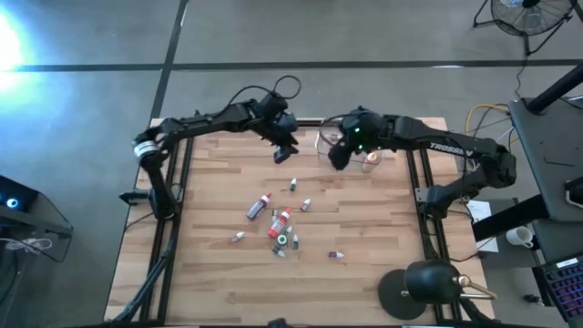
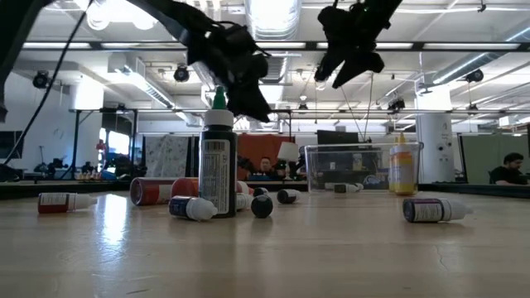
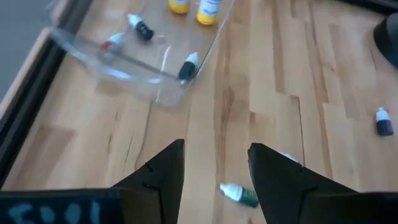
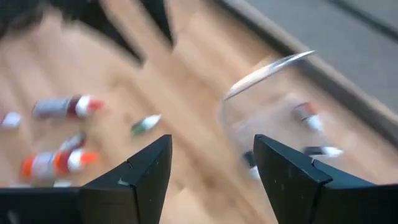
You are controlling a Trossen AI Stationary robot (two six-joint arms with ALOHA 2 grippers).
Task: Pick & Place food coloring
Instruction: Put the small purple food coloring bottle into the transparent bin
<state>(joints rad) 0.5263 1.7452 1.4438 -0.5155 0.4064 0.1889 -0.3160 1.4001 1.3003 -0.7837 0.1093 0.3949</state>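
Several tiny food coloring bottles point(image 1: 281, 223) lie scattered on the middle of the wooden table, red, orange, green and purple ones. One dark bottle with a green cap point(image 2: 218, 161) stands upright. A few more lie and stand inside the clear plastic box point(image 1: 351, 146) at the far edge. My left gripper point(image 1: 282, 148) hangs open above the table, just left of the box. A green bottle with a white cap point(image 3: 239, 194) lies on the wood below its fingers. My right gripper point(image 1: 339, 157) hovers open at the box's near left corner point(image 4: 249, 93).
A black lamp base point(image 1: 424, 290) sits at the table's near right corner. Yellow bottles point(image 3: 208, 9) stand in the box. A purple bottle point(image 2: 431, 209) lies apart toward the near right. The two grippers are close together by the box.
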